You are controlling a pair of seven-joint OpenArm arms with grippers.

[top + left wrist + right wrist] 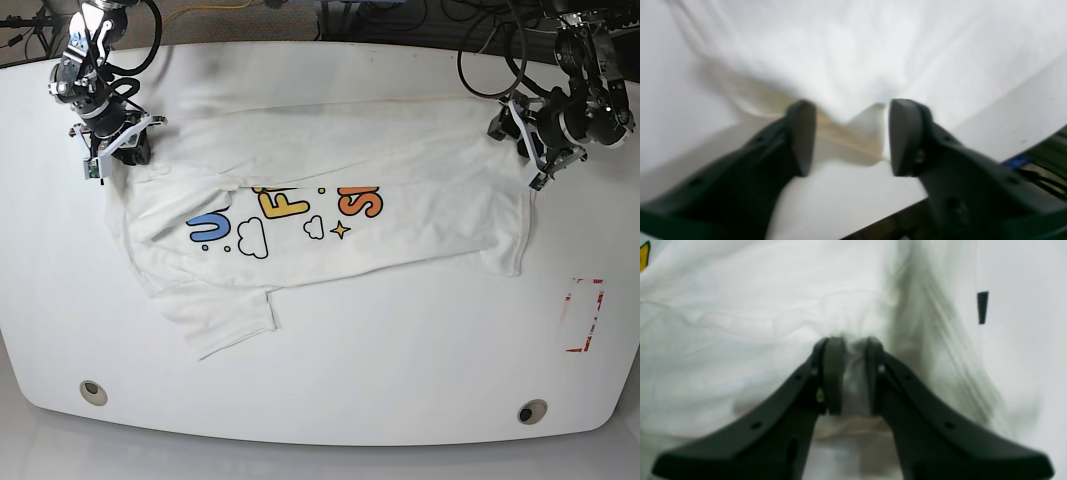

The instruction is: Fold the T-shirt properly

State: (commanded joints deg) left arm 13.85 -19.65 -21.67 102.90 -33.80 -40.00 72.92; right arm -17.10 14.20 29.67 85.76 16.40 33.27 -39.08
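Base view: a white short-sleeved cotton T-shirt (330,215) lies across the white tabletop (400,340). Right gripper (849,373) pinches cloth; left gripper (850,136) gapes, apparently releasing. Judgement: regrip before both lift evenly.

A robotics lab: two black arms (95,75) are mounted at a bare white table (400,340), with loose cables (480,50) trailing behind and red tape marks (582,315).

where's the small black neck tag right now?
Right wrist view: the small black neck tag sits upper right, right of the right gripper, which pinches the white cotton T-shirt. Not discernible in the base view.
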